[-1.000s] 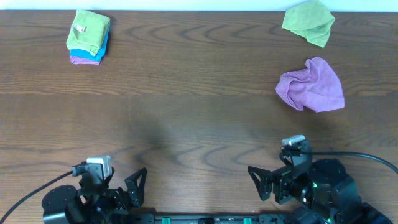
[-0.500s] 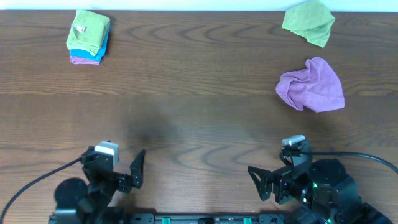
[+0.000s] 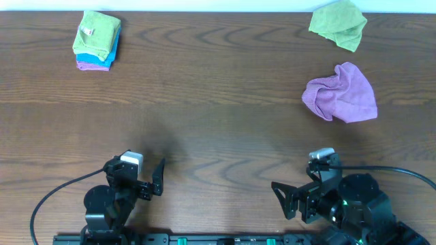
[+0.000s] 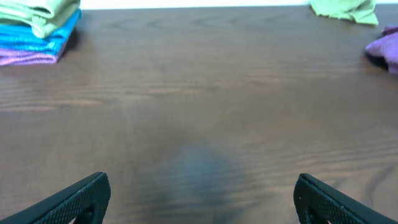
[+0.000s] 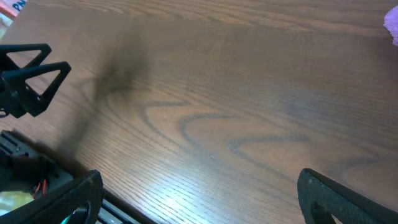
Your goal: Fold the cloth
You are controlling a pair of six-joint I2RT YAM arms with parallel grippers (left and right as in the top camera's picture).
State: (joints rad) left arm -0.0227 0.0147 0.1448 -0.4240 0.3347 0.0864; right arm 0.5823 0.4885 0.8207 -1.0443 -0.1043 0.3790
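A crumpled purple cloth [image 3: 340, 93] lies on the table at the right; its edge shows in the left wrist view [image 4: 384, 48] and at the right wrist view's top right corner [image 5: 392, 20]. A crumpled green cloth [image 3: 338, 24] lies at the far right; it also shows in the left wrist view [image 4: 344, 9]. My left gripper [image 3: 155, 178] is open and empty near the front left, over bare wood [image 4: 199, 198]. My right gripper [image 3: 281, 199] is open and empty at the front right [image 5: 199, 199].
A stack of folded cloths, green over blue over purple [image 3: 97, 40], sits at the far left corner and shows in the left wrist view [image 4: 37, 28]. The wooden table [image 3: 218, 129] runs between the arms and the cloths. The left arm's fingers show in the right wrist view [image 5: 28, 78].
My left arm has moved forward and down, away from the front edge. The right arm and all cloths have not moved.
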